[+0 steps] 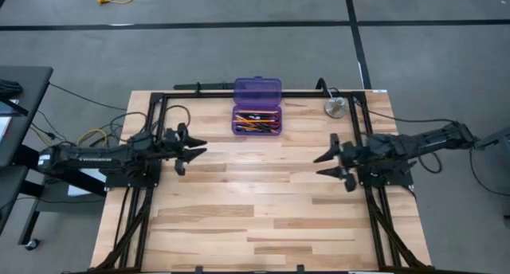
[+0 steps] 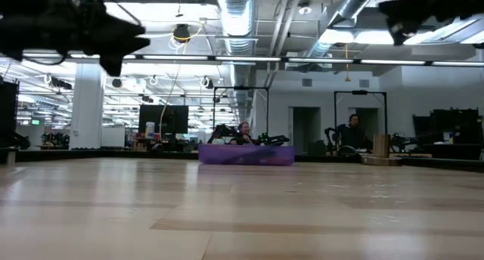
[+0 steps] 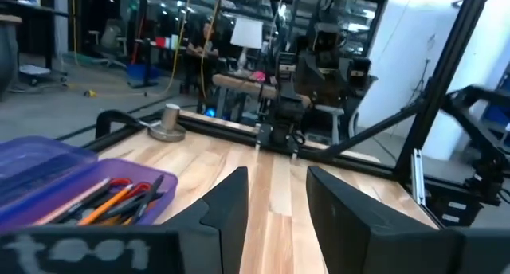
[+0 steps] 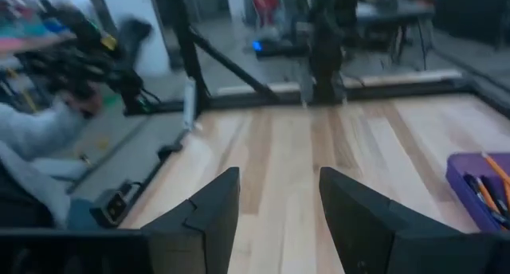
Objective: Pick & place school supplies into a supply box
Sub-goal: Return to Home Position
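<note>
The purple supply box (image 1: 256, 113) stands open at the table's far middle, its lid (image 1: 257, 88) laid back; orange pencils, black pens and something red lie inside (image 3: 119, 199). It also shows in the low view (image 2: 246, 155) and at the right wrist view's edge (image 4: 482, 190). My left gripper (image 1: 191, 149) hangs open above the table's left side, pointing right. My right gripper (image 1: 328, 164) hangs open above the right side, pointing left. Both are empty.
A round silver-grey disc (image 1: 335, 107) lies at the far right, near the black frame rail (image 1: 311, 93) along the far edge. The bare wooden top (image 1: 263, 202) spreads between the arms and toward the near edge.
</note>
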